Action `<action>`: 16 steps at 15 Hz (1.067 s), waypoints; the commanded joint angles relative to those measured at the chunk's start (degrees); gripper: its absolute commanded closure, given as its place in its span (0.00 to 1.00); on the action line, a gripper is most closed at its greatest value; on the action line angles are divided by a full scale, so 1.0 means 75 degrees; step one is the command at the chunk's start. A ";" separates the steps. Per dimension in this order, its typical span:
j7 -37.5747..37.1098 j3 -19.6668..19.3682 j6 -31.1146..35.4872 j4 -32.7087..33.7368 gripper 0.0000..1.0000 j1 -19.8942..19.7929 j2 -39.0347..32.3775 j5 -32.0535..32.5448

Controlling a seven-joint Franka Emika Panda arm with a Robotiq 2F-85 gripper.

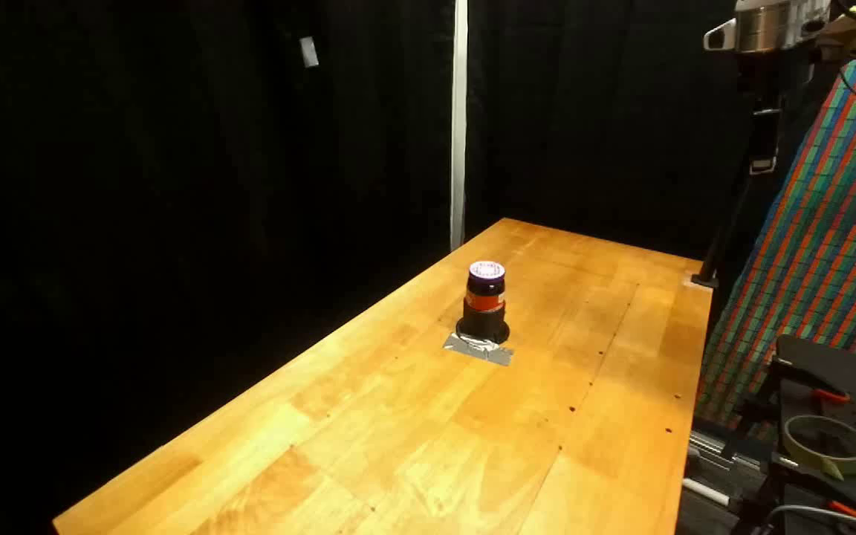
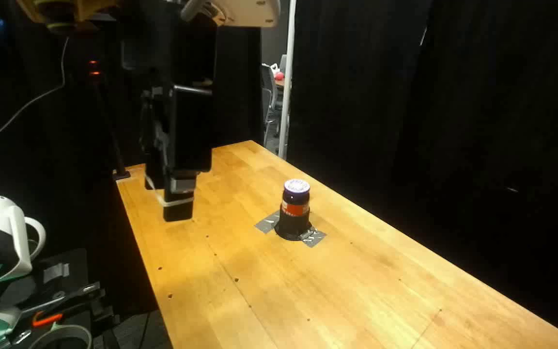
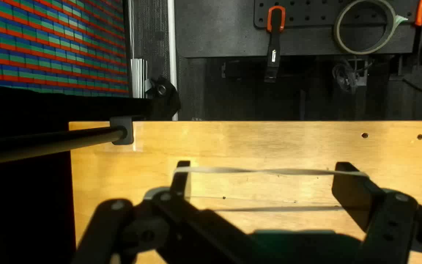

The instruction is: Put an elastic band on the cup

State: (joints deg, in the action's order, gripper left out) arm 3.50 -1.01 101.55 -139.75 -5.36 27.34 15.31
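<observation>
The cup (image 1: 485, 301) is a small upright dark cylinder with an orange-red stripe and a white printed top. It stands in a black base on the wooden table and also shows in an exterior view (image 2: 295, 208). My gripper (image 3: 264, 176) is open. A pale elastic band (image 3: 218, 169) is stretched around both fingers, its front strand twisted midway. In an exterior view the gripper (image 2: 166, 196) hangs above the table, apart from the cup and higher than it, with the band (image 2: 179, 201) around its fingers. The cup is out of the wrist view.
Grey tape (image 2: 314, 237) holds the black base to the wooden table (image 1: 398, 416). A black pole clamped at the table's corner (image 3: 122, 130) rises near the gripper. A dark side bench with a tape roll (image 1: 826, 444) and orange-tipped clamps stands beside the table. Black curtains hang behind.
</observation>
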 commanded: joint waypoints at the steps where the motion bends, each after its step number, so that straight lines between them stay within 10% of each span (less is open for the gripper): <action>1: -0.0037 -0.0092 -0.0022 0.0032 0.00 0.0108 0.0001 0.0035; 7: -0.0038 -0.0091 -0.0023 0.0082 0.00 0.0108 0.0015 0.0035; 16: -0.0327 0.0463 0.1584 0.2842 0.00 0.0944 -0.3678 -0.0753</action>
State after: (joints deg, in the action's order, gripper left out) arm 1.26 1.21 113.39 -128.20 0.20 10.28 11.68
